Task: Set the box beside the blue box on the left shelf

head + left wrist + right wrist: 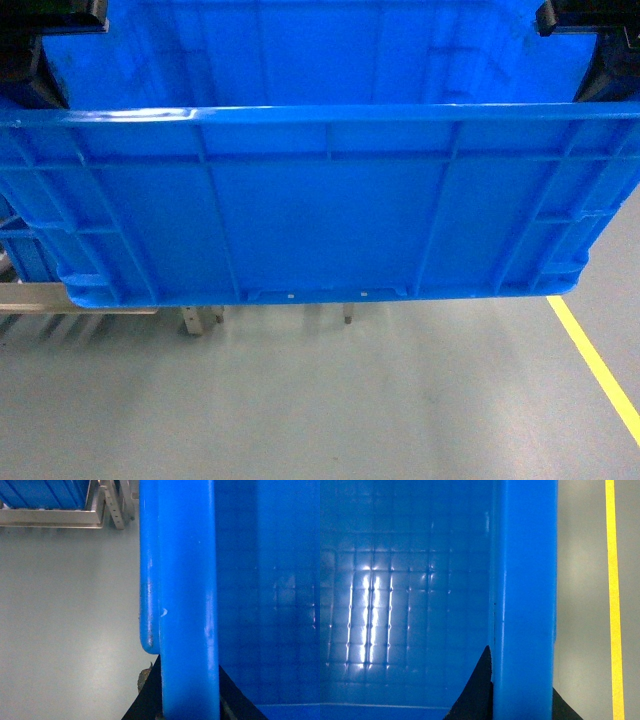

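The left gripper (pixel 187 707) pinches the box (pixel 320 220) by its nine o'clock rim; the right gripper (pixel 520 700) clamps the three o'clock rim, so the box hangs above the floor. At eleven o'clock, the left shelf (pixel 50 517) holds one blue box (pixel 42 492). Uneven lifting could tilt the box until a rim slips free. Two boxes, two grippers, one yellow line (pixel 595 360).

Even, bright overhead light. Glare streaks the box (pixel 330 215) rim at 11 o'clock in the head view and its gridded bottom at 9 o'clock in the right wrist view. Soft shadow darkens the floor (pixel 300 400) beneath (all three pictures slightly blurred, saturated blue).
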### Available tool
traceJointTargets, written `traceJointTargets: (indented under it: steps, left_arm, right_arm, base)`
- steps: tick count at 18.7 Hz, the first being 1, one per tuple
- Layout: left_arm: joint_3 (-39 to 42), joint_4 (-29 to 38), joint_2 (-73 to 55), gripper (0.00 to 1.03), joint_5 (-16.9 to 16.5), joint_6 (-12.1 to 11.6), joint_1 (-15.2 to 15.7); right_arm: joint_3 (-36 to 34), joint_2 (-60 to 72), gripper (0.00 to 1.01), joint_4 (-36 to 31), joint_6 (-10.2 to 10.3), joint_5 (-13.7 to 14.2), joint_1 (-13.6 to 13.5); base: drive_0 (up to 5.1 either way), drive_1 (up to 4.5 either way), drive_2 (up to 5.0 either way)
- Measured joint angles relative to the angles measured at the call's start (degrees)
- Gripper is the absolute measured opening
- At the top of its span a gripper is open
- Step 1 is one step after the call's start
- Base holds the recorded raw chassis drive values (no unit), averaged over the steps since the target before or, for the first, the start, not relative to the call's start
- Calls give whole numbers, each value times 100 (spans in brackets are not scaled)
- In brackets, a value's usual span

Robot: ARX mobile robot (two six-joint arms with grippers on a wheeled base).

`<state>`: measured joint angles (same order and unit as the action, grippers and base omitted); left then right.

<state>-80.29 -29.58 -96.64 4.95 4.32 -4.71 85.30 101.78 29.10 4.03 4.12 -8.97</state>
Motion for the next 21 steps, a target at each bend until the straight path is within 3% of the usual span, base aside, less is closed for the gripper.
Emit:
traceJointTargets:
  steps: [21]
  left_arm:
    - [0, -15, 0, 7, -7, -4, 31]
  right_arm:
    - [2, 9, 7, -20, 2, -4, -39]
  base:
    - [-500, 246, 246]
